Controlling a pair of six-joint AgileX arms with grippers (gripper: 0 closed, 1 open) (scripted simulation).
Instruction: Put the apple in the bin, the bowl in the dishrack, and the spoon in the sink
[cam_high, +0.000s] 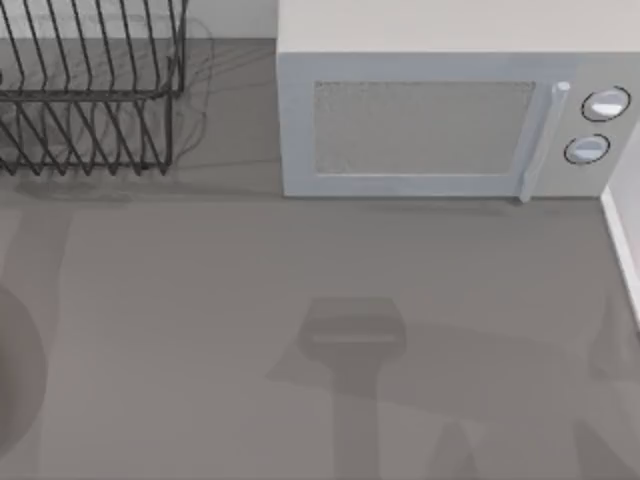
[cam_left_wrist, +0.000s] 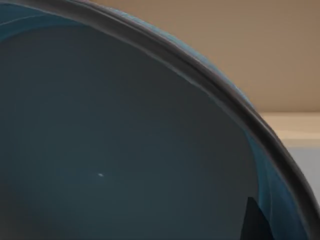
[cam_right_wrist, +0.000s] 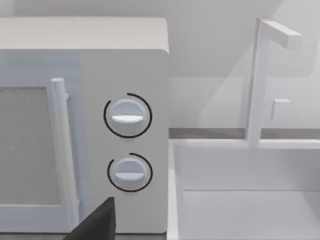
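The left wrist view looks straight into the bowl (cam_left_wrist: 125, 150): a teal-blue inside with a darker grey-blue bottom, its rim sweeping as a dark arc across the frame. A small dark wedge (cam_left_wrist: 255, 222) juts in at the frame's edge beside the bowl's wall; whether it is part of the left pincer I cannot tell, and I cannot tell how far the left pincer's fingers stand apart or whether they have hold of the bowl.

In the right wrist view a dark wedge (cam_right_wrist: 97, 222) shows at the frame's edge, in front of the microwave (cam_right_wrist: 82, 125). I cannot tell what it belongs to, nor how the right pincer's fingers stand.

The microwave is white, with a vertical door handle (cam_right_wrist: 62, 150) and 2 round knobs (cam_right_wrist: 127, 116) beside it, one above the other. Just beside the microwave's knob side lies the white sink (cam_right_wrist: 250, 200), with a squared white tap (cam_right_wrist: 257, 80) rising at its back.

From above, the microwave (cam_high: 440, 110) stands at the back of the grey surface (cam_high: 200, 330). The black wire dishrack (cam_high: 85, 90) stands to the microwave's left, near it, at the back corner. Soft shadows lie on the surface in front of the microwave.
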